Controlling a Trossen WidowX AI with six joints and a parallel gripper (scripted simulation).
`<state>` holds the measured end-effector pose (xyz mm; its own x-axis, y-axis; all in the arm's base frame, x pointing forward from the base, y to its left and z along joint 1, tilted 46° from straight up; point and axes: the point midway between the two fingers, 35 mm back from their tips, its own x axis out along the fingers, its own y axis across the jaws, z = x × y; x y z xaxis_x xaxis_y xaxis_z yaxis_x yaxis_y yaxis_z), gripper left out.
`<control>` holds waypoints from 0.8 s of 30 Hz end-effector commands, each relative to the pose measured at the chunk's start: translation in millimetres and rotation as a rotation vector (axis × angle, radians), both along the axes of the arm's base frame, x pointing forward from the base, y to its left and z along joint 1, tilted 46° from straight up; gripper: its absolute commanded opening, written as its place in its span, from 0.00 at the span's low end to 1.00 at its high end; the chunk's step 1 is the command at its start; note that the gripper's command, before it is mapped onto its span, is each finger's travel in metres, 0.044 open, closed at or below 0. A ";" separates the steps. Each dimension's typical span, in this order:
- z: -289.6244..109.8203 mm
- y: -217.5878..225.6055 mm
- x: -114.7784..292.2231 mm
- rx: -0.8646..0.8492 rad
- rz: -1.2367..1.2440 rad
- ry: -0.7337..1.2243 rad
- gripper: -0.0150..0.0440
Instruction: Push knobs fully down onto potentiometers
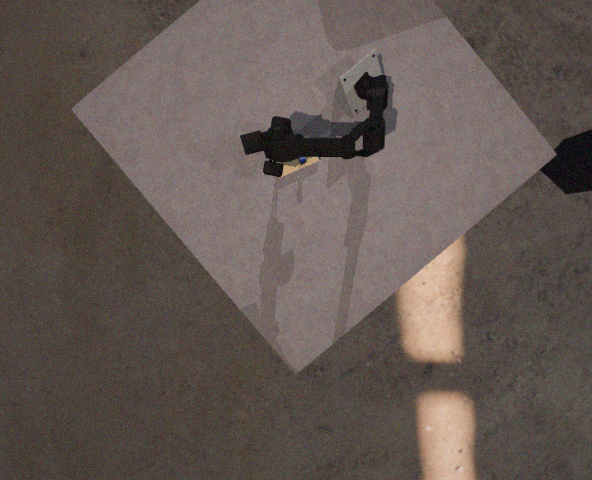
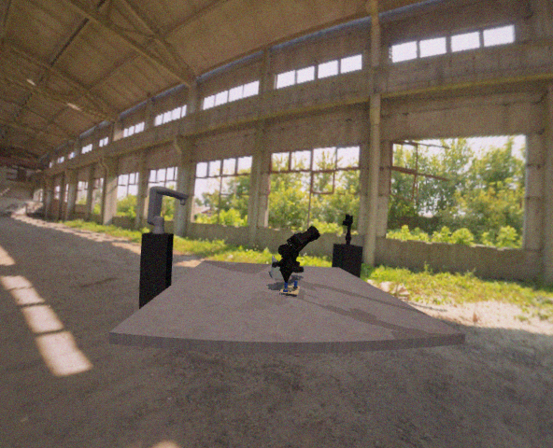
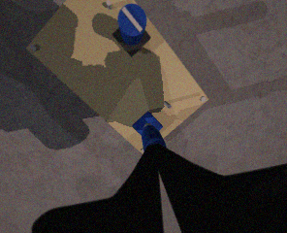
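The tan circuit board (image 3: pixel 175 73) (image 2: pixel 292 293) (image 1: pixel 290 169) stands on the table. In the wrist view a blue knob with a white line (image 3: pixel 132 19) stands over a dark potentiometer (image 3: pixel 132 45) at the far end. The other blue knob (image 3: pixel 152 136) is over a blue potentiometer (image 3: pixel 146 120) near the board's near corner. My gripper (image 3: pixel 153 149) (image 2: pixel 286 280) is shut and empty, pointing down with its tips at the top of this near knob and covering part of it. Whether either knob sits against its potentiometer cannot be told.
The arm's light grey base plate (image 1: pixel 350 93) is on the table (image 1: pixel 208 180) behind the board. A grey arm (image 2: pixel 155 207) on a black pedestal (image 2: pixel 156 265) and a second black pedestal (image 2: pixel 347 258) stand beyond the table.
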<state>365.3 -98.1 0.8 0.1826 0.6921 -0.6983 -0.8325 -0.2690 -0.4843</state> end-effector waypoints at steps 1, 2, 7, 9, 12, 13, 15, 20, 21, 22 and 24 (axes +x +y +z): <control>-10.3 14.9 6.1 0.005 0.035 -0.002 0.25; -10.3 14.9 6.1 0.005 0.035 -0.002 0.25; -11.1 15.7 6.3 0.005 0.035 -0.002 0.25; -11.6 16.3 6.4 0.005 0.035 -0.002 0.25; -11.6 16.3 6.4 0.005 0.035 -0.002 0.25; -11.6 16.3 6.4 0.005 0.035 -0.002 0.25; -11.6 16.3 6.4 0.005 0.035 -0.002 0.25; -11.8 16.5 6.4 0.005 0.035 -0.002 0.25; -12.1 16.8 6.5 0.005 0.035 -0.002 0.25; -12.4 17.1 6.6 0.005 0.035 -0.002 0.25; -13.0 17.7 6.7 0.005 0.035 -0.002 0.25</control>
